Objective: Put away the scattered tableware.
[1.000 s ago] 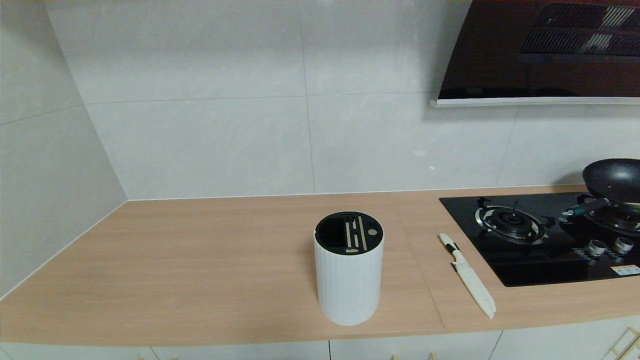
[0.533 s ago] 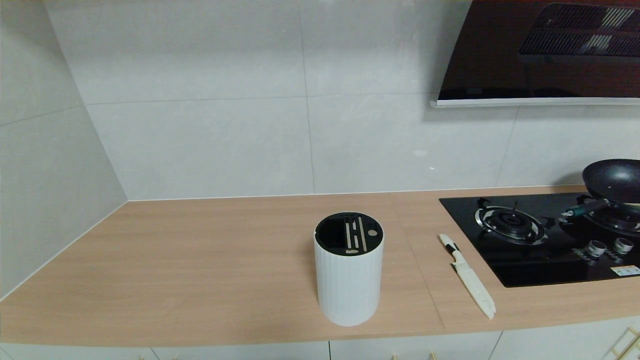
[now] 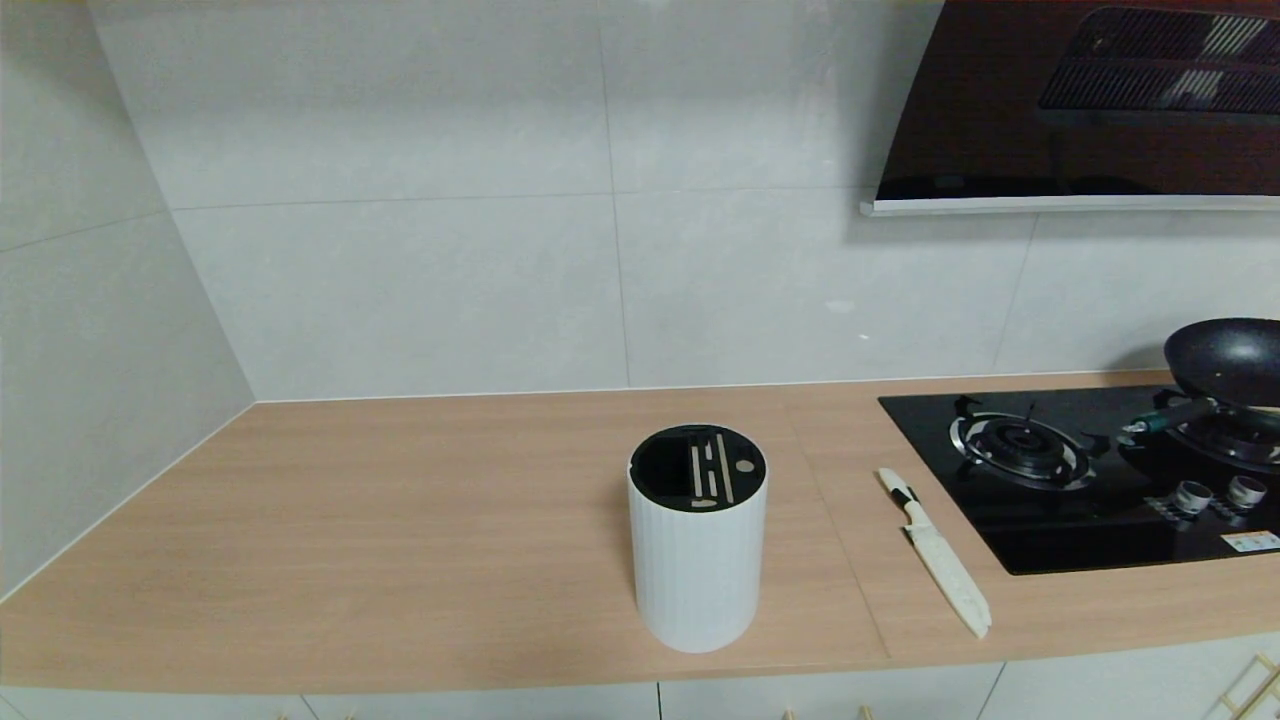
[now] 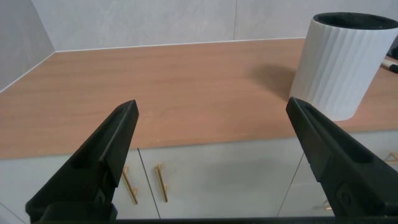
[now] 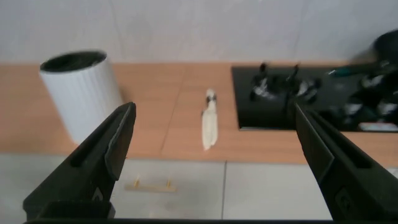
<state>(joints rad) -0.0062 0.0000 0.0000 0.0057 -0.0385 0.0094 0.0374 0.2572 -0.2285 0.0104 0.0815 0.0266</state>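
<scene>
One white knife (image 3: 935, 553) is lying flat on the wooden bench (image 3: 400, 520), its blade pointing toward the front edge; it is resting between the white ribbed holder (image 3: 697, 560), which is standing upright to its left, and the black hob (image 3: 1080, 520) just beside it on the right. The left claw (image 4: 211, 109) is hanging wide open before the bench edge, gripping nothing; the right claw (image 5: 214, 109) is also gaping wide and empty, facing the knife; a dark pan (image 3: 1225, 360) is sitting on the hob.

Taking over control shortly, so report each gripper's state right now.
Left gripper: open, holding nothing.
Right gripper: open, holding nothing.
</scene>
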